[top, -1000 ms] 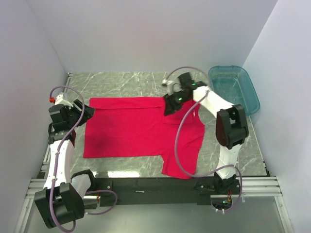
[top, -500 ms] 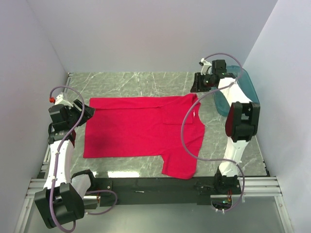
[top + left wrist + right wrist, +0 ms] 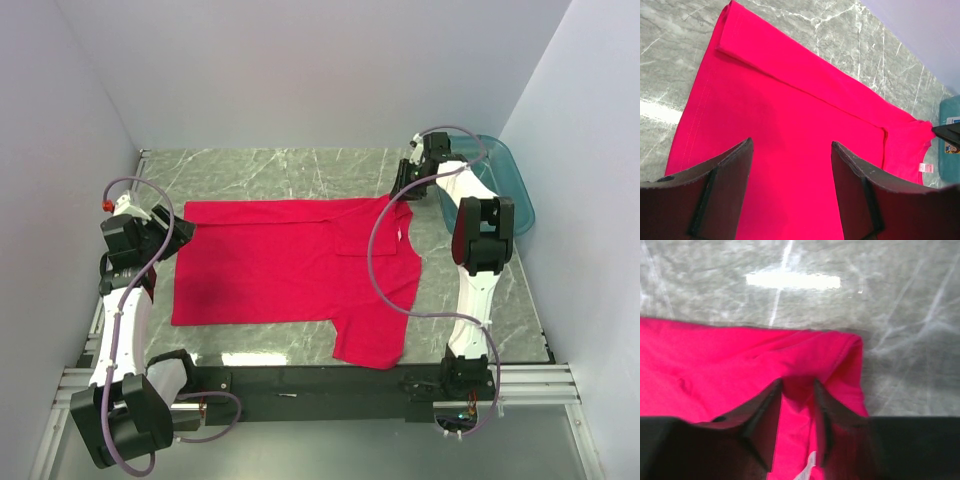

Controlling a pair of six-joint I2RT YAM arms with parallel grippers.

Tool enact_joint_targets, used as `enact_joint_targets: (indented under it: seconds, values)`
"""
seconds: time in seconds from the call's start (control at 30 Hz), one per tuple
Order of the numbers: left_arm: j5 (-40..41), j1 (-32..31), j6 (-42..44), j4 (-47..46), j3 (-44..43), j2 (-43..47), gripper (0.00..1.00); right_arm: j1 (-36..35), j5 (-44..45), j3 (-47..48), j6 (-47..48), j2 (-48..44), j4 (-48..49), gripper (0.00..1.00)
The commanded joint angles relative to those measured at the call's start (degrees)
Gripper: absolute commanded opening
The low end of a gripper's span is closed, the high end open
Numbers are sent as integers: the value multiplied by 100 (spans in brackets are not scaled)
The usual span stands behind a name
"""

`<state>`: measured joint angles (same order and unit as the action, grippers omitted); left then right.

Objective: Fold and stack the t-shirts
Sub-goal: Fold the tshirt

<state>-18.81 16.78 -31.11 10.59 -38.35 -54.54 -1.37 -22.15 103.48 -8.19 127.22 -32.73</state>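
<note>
Bare table (image 3: 260,172) is left open beyond the t-shirt (image 3: 280,265) | passage right of the t-shirt is blocked by a teal tub (image 3: 505,195)

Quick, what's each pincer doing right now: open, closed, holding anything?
Left pincer: open, empty, above the red t-shirt.
Right pincer: jaws narrow around a fold at the shirt's far right corner; whether it grips cannot be told.

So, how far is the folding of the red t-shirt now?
Done: the far side of the t-shirt looks folded in. In hand: the right jaws straddle its collar corner; the left jaws hang open. Still to do: the near sleeve, further folds, stacking.
</note>
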Motion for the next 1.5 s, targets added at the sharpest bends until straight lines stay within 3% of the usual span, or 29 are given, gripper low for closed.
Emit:
enact_joint_targets:
  seconds: [0.0,0.17,0.33,0.6,0.9,1.13,1.47]
  values:
    - [-97,-25,44,-189,-6,5,69,-4,439,225,-149,119,13,36]
    - [-123,-25,44,-206,-6,14,69,57,791,164,80,224,-145,14]
    - [-114,-25,53,-206,-15,-12,69,110,931,251,177,242,-207,9]
    - [-132,-25,62,-189,-15,-30,69,110,1037,218,440,102,-199,11]
    - [-132,-25,44,-180,-15,-4,69,110,152,-354,362,-681,153,33]
    - [-132,-16,53,-180,-15,-4,69,102,-421,-478,195,-646,144,37]
    - [-123,-25,44,-189,-6,-12,69,110,-123,-57,36,-163,-119,40]
